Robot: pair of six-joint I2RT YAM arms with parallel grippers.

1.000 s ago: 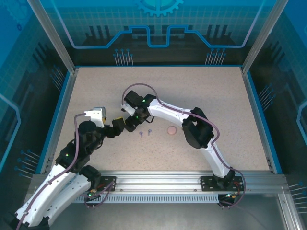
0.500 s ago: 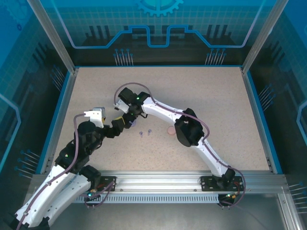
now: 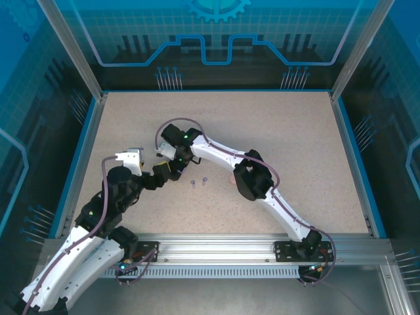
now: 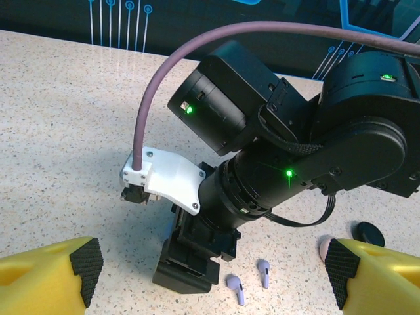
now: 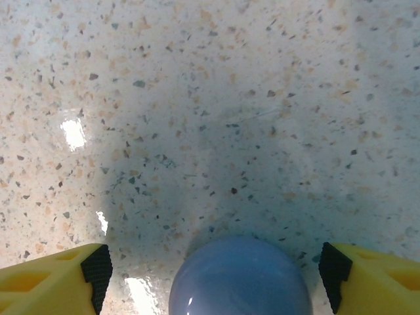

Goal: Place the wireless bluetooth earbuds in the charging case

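Note:
Two lilac earbuds (image 4: 237, 287) (image 4: 264, 272) lie side by side on the speckled table, also visible from above (image 3: 193, 184) (image 3: 205, 182). My right gripper (image 3: 172, 167) points down just left of them. In the right wrist view it (image 5: 214, 268) stands open, and a round lilac-blue charging case (image 5: 239, 279) lies between its yellow fingers (image 5: 52, 275) with a gap on each side. My left gripper (image 3: 161, 177) sits close beside the right one. Its jaws (image 4: 210, 269) are open and hold nothing.
In the left wrist view a pink case (image 4: 323, 244) peeks out beside my right finger (image 4: 367, 275), with a black case (image 4: 368, 232) behind it. From above, the right arm's elbow (image 3: 249, 180) lies over the table's middle. Blue rails (image 3: 85, 157) edge the table.
The right arm has swung left: its elbow now covers the pink case, and its gripper has come closer to the left gripper. The left arm has not moved.

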